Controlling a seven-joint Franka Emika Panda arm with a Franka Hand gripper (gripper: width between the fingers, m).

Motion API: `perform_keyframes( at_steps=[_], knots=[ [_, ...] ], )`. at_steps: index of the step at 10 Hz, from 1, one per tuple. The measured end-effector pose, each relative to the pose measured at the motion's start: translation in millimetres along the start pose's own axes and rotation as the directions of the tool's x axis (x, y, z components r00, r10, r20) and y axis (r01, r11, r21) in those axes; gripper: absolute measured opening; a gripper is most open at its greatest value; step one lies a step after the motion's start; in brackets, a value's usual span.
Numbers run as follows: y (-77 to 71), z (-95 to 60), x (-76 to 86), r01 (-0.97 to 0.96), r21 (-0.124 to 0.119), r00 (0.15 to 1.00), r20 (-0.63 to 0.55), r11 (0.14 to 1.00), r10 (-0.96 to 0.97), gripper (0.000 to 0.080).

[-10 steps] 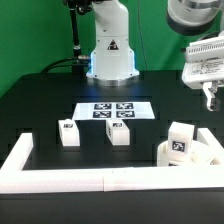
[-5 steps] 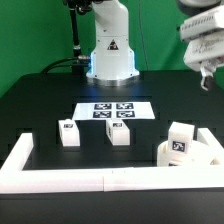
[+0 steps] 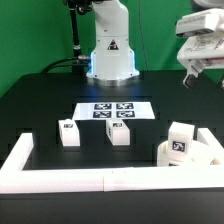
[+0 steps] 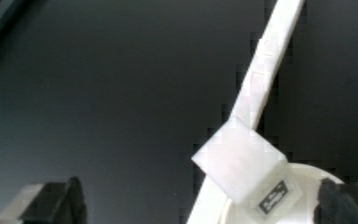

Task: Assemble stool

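The round white seat [image 3: 196,157] lies at the exterior view's lower right, against the border wall. One white leg block [image 3: 180,140] with a tag rests on top of it. Two more leg blocks [image 3: 68,132] [image 3: 118,133] stand in front of the marker board. My gripper [image 3: 203,78] hangs high at the exterior view's upper right, well above the seat, open and empty. In the wrist view the gripper [image 4: 197,205] has its dark fingers [image 4: 51,200] far apart. Far below them are the tagged leg block [image 4: 247,165] and part of the seat [image 4: 211,212].
The marker board [image 3: 112,111] lies flat at the table's middle. A long white border wall [image 3: 90,181] runs along the front and turns up the left side; it also shows in the wrist view [image 4: 274,60]. The robot base [image 3: 110,50] stands at the back.
My gripper has risen from just above the table's right side to high up and shifted slightly toward the exterior view's left. The stool parts have not moved.
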State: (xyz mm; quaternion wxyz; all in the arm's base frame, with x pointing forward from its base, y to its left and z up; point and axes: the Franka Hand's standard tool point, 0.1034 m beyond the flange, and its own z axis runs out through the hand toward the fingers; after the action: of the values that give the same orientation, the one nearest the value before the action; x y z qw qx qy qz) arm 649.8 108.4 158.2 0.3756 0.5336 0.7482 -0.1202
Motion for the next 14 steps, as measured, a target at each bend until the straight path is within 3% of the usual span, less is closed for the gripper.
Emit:
perform_keyframes(
  at_steps=[2,4,5,10,14],
  knots=[
    [-0.6,0.6,0.2,0.001,0.001,1.000,0.000,1.000,-0.001,0.0649],
    [-2.2,-1.8,-16.7,-0.120,0.086,0.992,0.047,0.989,0.116,0.0649],
    [2.5,-3.9,-25.5,-0.124,0.112,0.989,0.094,0.986,0.113,0.0649],
    [6.8,-1.9,-26.3,-0.077,0.105,0.995,0.077,0.992,0.069,0.0649],
    [19.5,4.2,-42.2,-0.077,0.052,0.992,-0.093,0.996,0.081,0.0649]
  ],
)
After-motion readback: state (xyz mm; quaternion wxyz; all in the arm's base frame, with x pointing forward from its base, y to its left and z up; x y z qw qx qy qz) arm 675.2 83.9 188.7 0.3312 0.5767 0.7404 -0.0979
